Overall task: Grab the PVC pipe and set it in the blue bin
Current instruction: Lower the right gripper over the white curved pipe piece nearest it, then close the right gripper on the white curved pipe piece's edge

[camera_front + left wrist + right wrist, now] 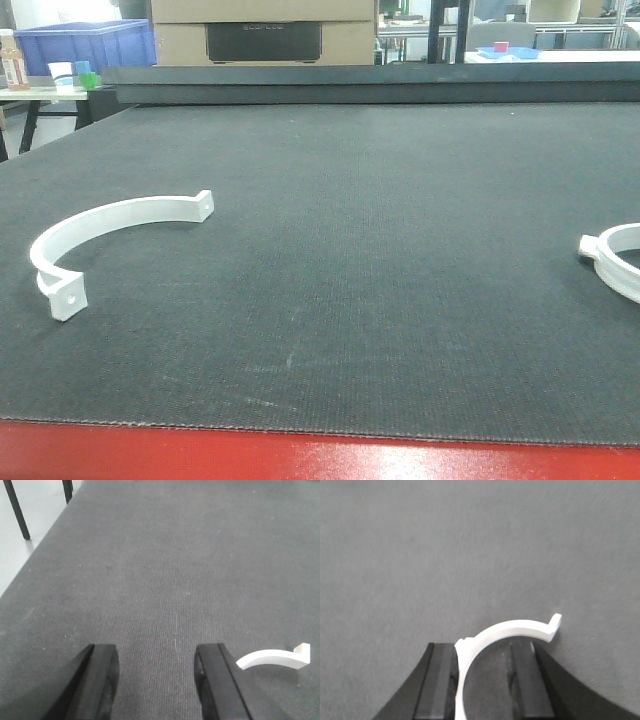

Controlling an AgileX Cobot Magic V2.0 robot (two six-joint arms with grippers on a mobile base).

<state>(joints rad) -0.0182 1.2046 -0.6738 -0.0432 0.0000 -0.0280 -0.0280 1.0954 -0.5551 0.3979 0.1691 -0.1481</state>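
on the dark grey mat [350, 250], two white half-ring pvc bits lie well apart: left pvc piece [100, 225] w/ both ends showing, right pvc piece [615, 258] cut off by the frame edge. blue bin [85, 45] sits far back at top left, off the mat. left wrist cam: left gripper [156, 655] jaws apart, only mat between, left pvc piece [272, 658] just beside one finger. right wrist cam: right gripper [482, 652] jaws apart above the right pvc piece [520, 626], arc close along one finger; no contact yet.
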